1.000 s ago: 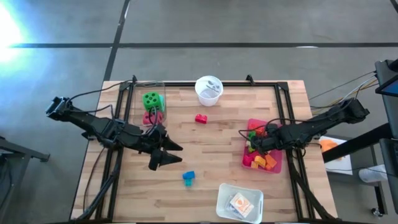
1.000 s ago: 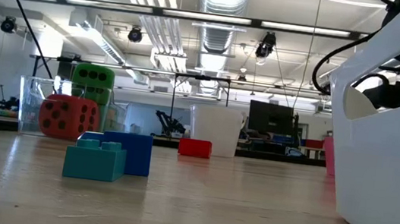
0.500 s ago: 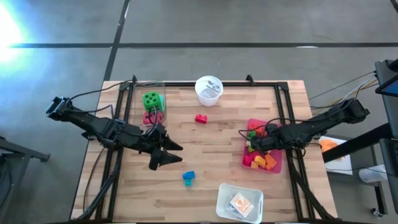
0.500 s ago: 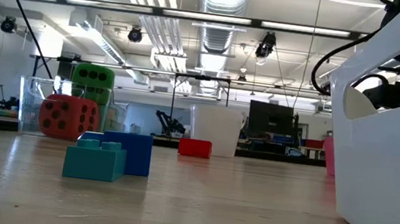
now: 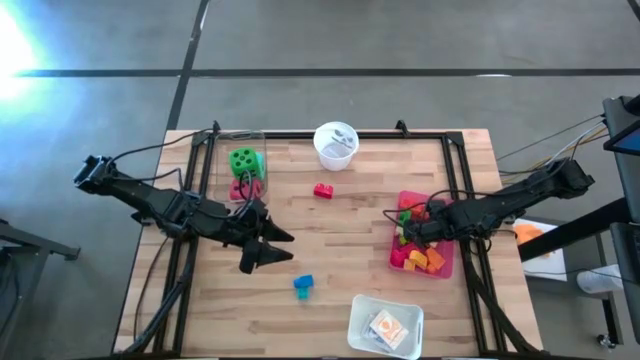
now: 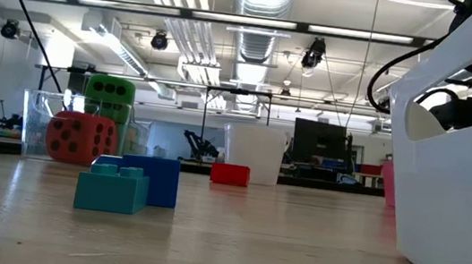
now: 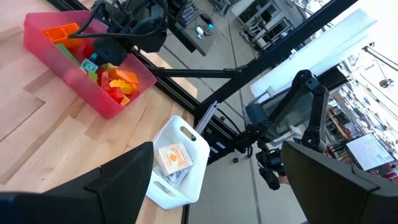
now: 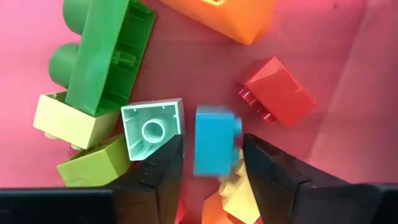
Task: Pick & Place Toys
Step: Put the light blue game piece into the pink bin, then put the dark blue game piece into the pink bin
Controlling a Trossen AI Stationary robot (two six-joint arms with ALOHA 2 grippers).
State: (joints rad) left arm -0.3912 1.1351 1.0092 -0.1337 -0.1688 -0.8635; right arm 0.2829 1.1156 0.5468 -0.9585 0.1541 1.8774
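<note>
Four cameras, one table.
You look straight down from the high view; the low view sits level on the wood, close behind the blue brick. Both wrist views share the pink bin, the right one right inside it.

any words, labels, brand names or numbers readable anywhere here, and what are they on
No readable words, brands or numerals in any view.
Card in the white tray: an orange printed graphic, too small to read.
Monitor in the room behind the table: dark, nothing legible.
Green die and red die: black pips only, no printed numbers.
Bricks under the right tool: plain, no lettering.
</note>
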